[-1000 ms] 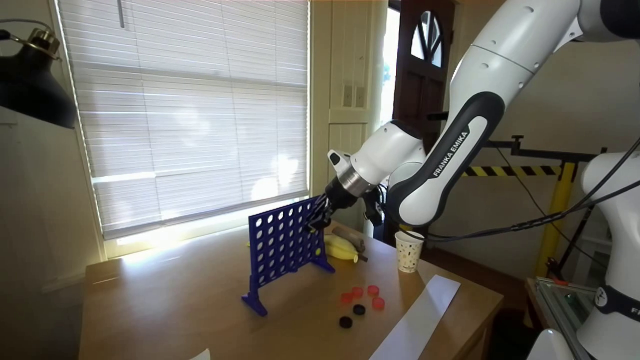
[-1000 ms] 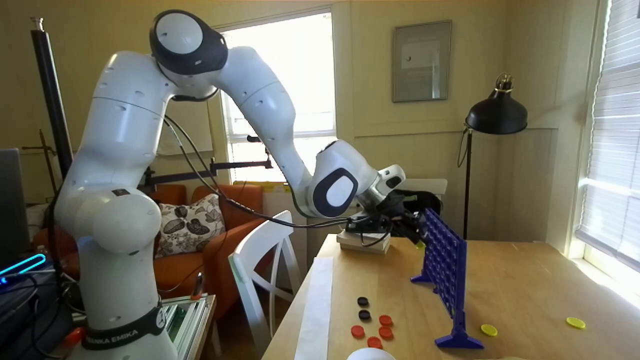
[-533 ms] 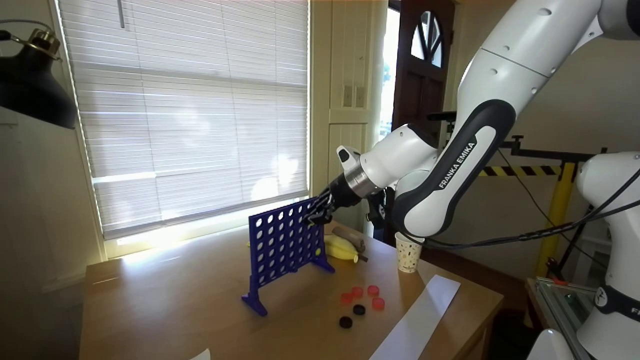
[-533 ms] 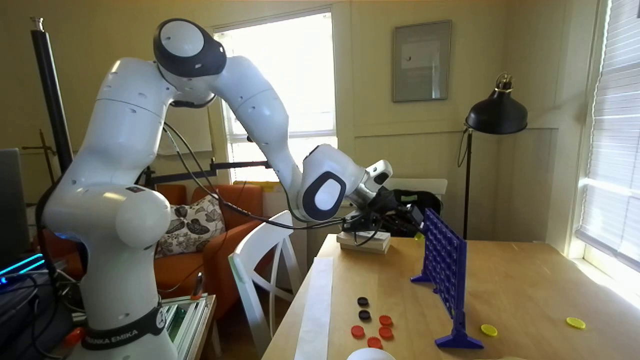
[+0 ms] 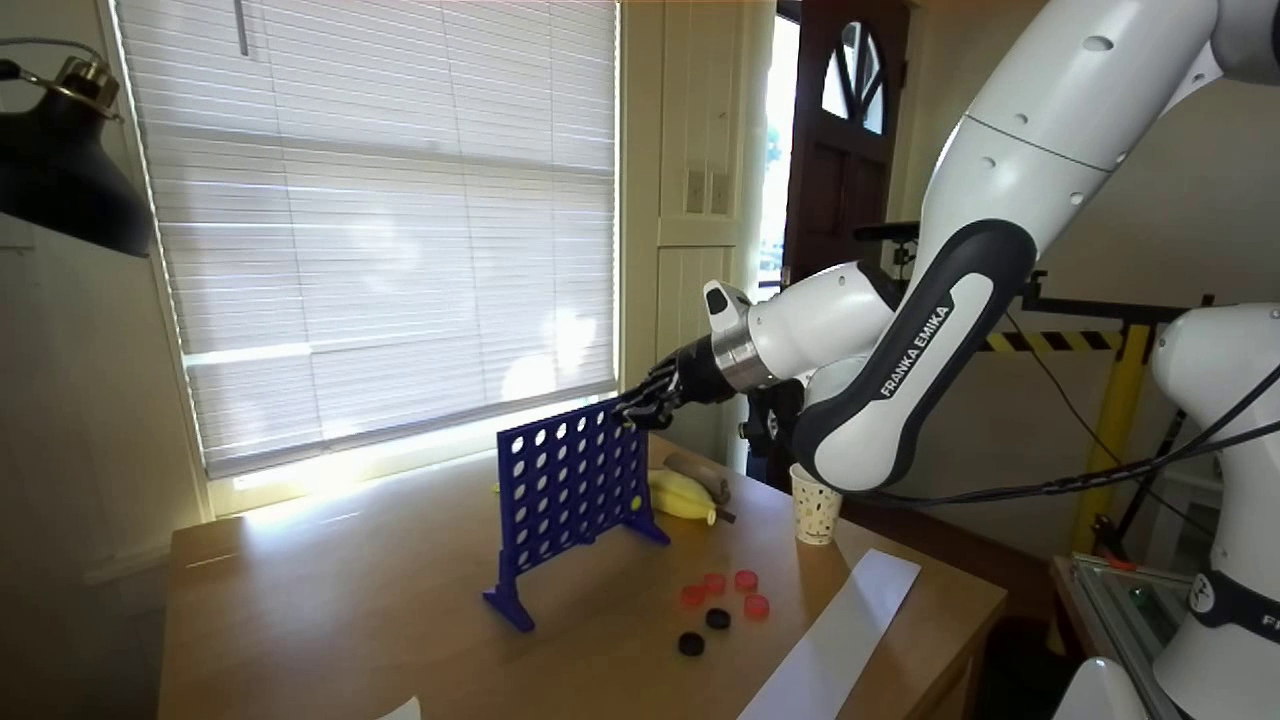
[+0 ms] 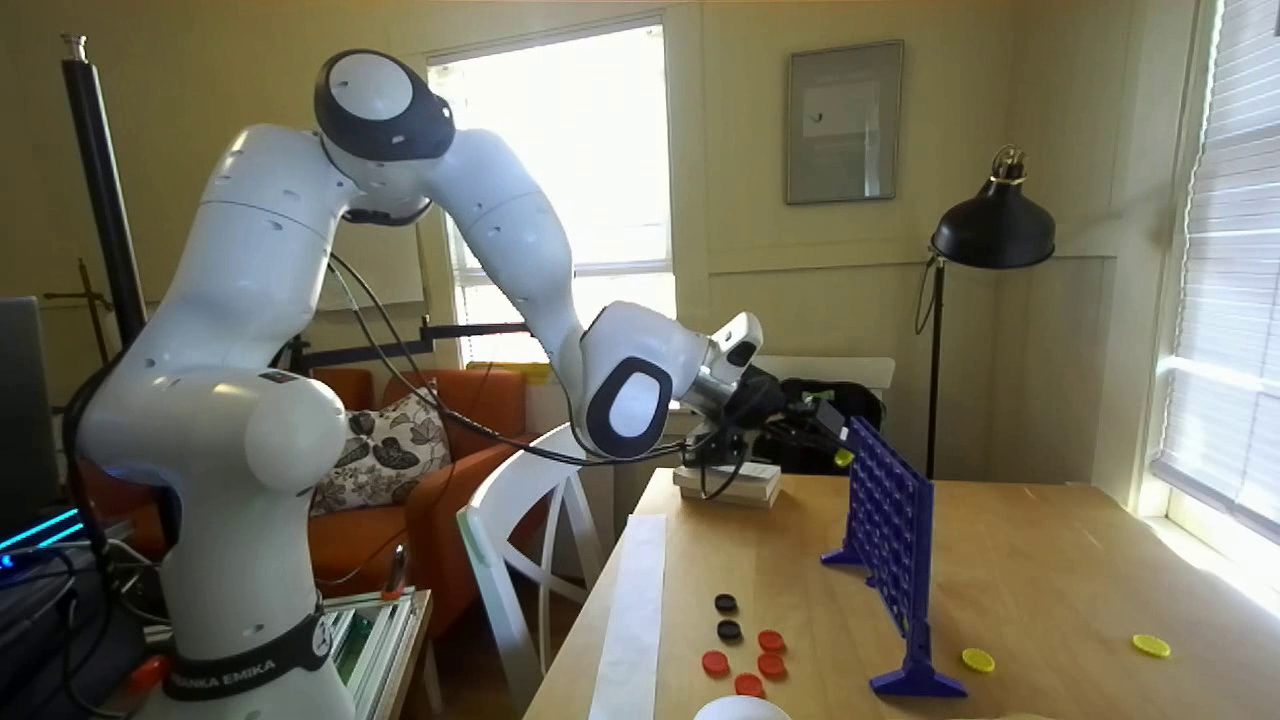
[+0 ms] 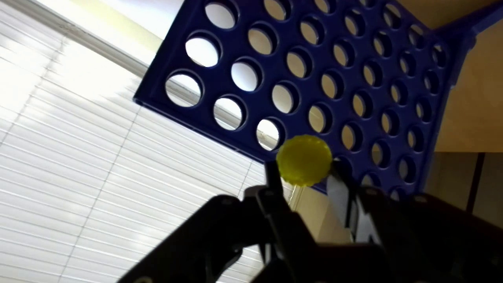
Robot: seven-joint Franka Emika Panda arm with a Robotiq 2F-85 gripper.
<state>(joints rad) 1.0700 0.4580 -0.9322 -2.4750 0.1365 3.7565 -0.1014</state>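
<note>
Wrist view: jaws grip a yellow disc (image 7: 304, 160) between their tips, its outline covering part of the top row of a blue rack (image 7: 309, 92) beyond them, contact impossible to tell; in both exterior views the jaws ride higher and flatter than a second ago, the rack unmoved; the shift suggests positioning, the disc not yet released; red discs (image 5: 757, 607) and black discs (image 5: 718, 619) lie on the surface (image 5: 350, 600), well below the jaws.

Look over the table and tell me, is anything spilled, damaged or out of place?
Nothing looks spilled or damaged, and the blue rack stands upright. The only slightly stray things may be two yellow discs, because they lie on the opposite side of it from the grouped red discs and black discs.
</note>
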